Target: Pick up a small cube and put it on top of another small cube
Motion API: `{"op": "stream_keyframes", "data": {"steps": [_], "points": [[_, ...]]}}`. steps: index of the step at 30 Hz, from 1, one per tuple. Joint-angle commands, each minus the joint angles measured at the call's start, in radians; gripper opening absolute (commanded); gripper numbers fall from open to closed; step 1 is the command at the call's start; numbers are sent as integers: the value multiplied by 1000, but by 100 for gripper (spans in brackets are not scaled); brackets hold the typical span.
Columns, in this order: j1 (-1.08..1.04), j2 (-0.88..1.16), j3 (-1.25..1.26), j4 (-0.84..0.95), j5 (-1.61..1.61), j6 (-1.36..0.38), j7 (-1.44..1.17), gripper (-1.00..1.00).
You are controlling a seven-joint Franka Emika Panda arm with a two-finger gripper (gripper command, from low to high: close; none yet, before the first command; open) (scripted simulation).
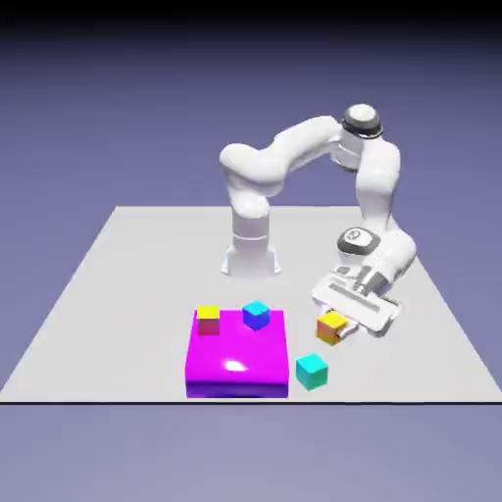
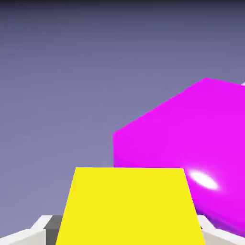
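The small cube (image 1: 330,326), yellow on top with orange sides, sits between the fingers of my gripper (image 1: 339,331), which is shut on it. The hand is tilted and hangs to the exterior view's right of the big magenta block (image 1: 238,355). In the hand view the cube's yellow face (image 2: 129,206) fills the bottom middle, with a grey fingertip (image 2: 40,228) showing at each side. Whether the cube touches the table I cannot tell. On the magenta block stand a yellow-topped cube with red sides (image 1: 208,320) and a blue cube (image 1: 256,315).
A teal cube (image 1: 312,371) rests on the table (image 1: 118,284) near the magenta block's front right corner, just below the hand. The magenta block (image 2: 191,153) looms at the right of the hand view. The robot's base (image 1: 250,257) stands behind the block.
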Motion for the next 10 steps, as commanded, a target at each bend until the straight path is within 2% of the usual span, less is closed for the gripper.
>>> {"op": "stream_keyframes", "data": {"steps": [1,7,8,10], "points": [[-10,-4,-7,15,13,-30,-9,-100],[-156,-52,100,43,56,105,-8,-100],[-156,-52,100,43,56,105,-8,100],[-120,-40,73,36,46,71,-8,100]]}}
